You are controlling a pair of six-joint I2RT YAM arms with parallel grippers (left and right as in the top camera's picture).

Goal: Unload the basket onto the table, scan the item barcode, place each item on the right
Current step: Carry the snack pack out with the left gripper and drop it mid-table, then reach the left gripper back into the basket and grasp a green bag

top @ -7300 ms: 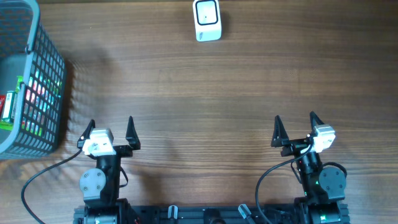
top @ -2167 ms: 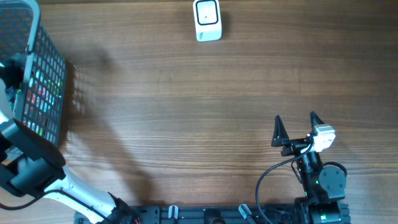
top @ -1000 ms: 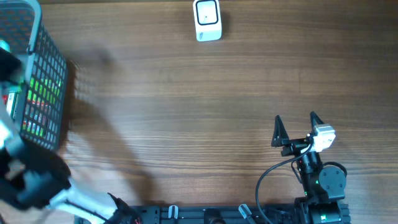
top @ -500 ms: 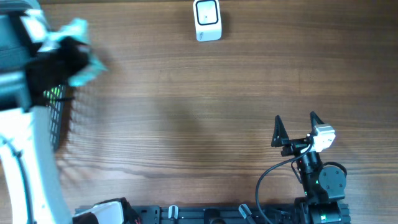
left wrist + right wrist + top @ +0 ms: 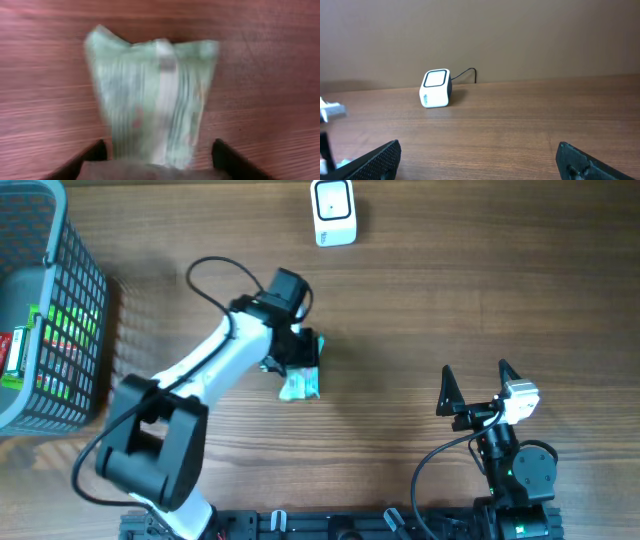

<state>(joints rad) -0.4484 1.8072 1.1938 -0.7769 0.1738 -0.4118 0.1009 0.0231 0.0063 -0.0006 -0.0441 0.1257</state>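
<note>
Left gripper (image 5: pixel 159 144): spread, a finger either side of the packet (image 5: pixel 150 95), not pinching.
Packet: lying on the table (image 5: pixel 450 300), well short of the scanner (image 5: pixel 333 213).
Risk: regrip slipping on crinkly wrapper; barcode side unseen, possibly facing away.

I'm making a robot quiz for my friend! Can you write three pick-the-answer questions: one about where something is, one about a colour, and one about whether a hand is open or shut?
1. Where on the table is the white scanner? A) far edge B) middle C) near edge
2. What colour is the packet? A) red B) light green C) black
3. The right hand is: A) open and empty B) shut on the packet C) shut on the scanner

Answers: 1 A, it sits at the top of the overhead view; 2 B, the left wrist view shows pale green; 3 A, its fingers stand apart with nothing between.
</note>
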